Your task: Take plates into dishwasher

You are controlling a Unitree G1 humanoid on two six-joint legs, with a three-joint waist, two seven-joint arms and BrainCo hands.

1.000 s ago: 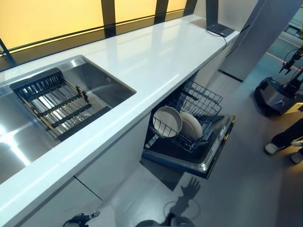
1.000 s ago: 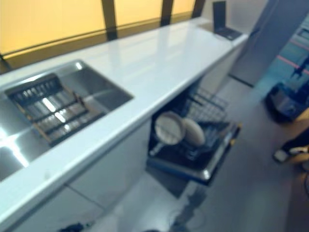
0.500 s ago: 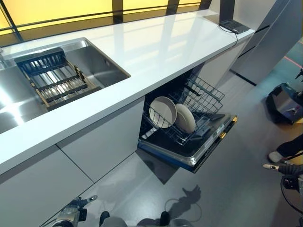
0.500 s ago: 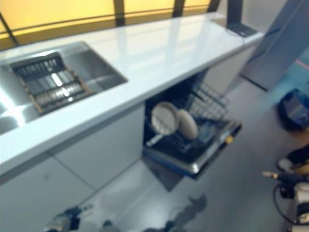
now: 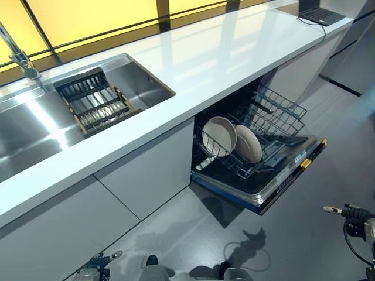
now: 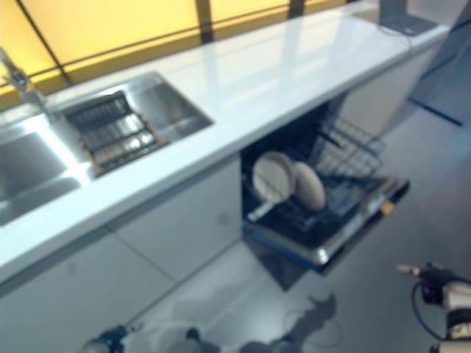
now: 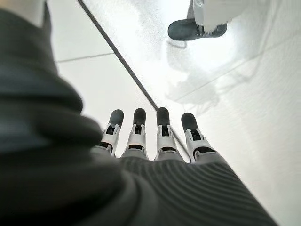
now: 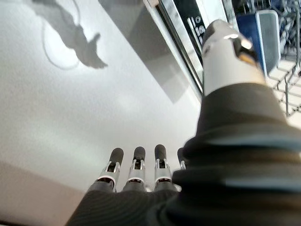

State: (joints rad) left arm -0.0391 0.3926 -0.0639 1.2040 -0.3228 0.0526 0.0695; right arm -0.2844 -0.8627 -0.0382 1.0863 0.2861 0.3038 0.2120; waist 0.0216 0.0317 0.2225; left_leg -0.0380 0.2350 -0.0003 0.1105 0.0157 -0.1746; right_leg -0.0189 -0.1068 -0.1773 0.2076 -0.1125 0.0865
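Observation:
Two pale plates (image 5: 219, 136) (image 5: 248, 143) stand upright side by side in the dishwasher's lower rack (image 5: 275, 114), which is pulled out over the open door (image 5: 281, 178) under the counter. My left hand (image 7: 162, 136) hangs low over the grey floor by the cabinet fronts, fingers straight and empty; the left eye view shows it at the bottom edge (image 5: 96, 271). My right hand (image 8: 136, 169) also hangs over the floor, fingers straight and holding nothing, with the door's edge (image 8: 181, 44) past it. It shows at the far right (image 5: 351, 212), away from the dishwasher.
A long white counter (image 5: 222, 52) runs above the dishwasher. A steel sink (image 5: 35, 126) with a slatted drying rack (image 5: 94, 105) and a tap (image 5: 17, 55) is at the left. A laptop (image 5: 316, 13) lies at the counter's far end. Grey floor (image 5: 193, 240) spreads in front.
The whole picture has shifted, so the camera moved; the tap has come into view and a person's legs at the right have left it. The plates stay in the rack.

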